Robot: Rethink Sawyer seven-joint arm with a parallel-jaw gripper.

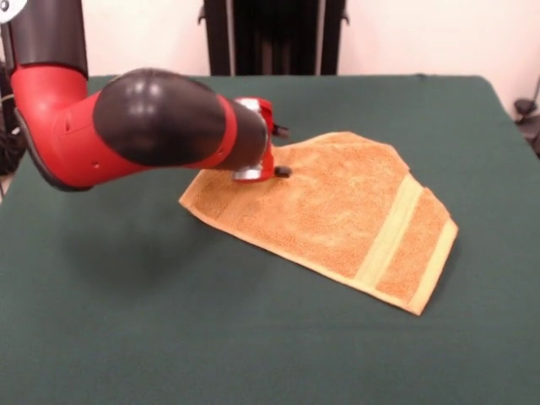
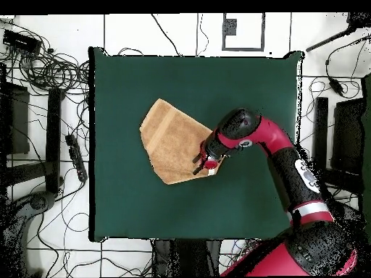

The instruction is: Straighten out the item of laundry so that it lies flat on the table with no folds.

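The golden-orange towel (image 1: 337,211) lies on the dark green table (image 1: 126,321), a little right of the middle in the front view. Its outline is irregular, not a rectangle, so part of it looks folded over. One paler band (image 1: 390,229) crosses it near the end closest to the camera. My gripper (image 1: 268,172) is low over the towel's far left part, in plain view just right of my arm's black part (image 1: 160,114). In the overhead view the gripper (image 2: 200,162) sits at the edge of the towel (image 2: 170,137) nearest my base, on the table (image 2: 246,87). No white label shows on the towel.
My red and black arm (image 2: 282,148) reaches in over the table from the base side. Cables and dark equipment (image 2: 43,72) lie on the floor round the table. A black stand (image 1: 274,38) is behind the table's far edge.
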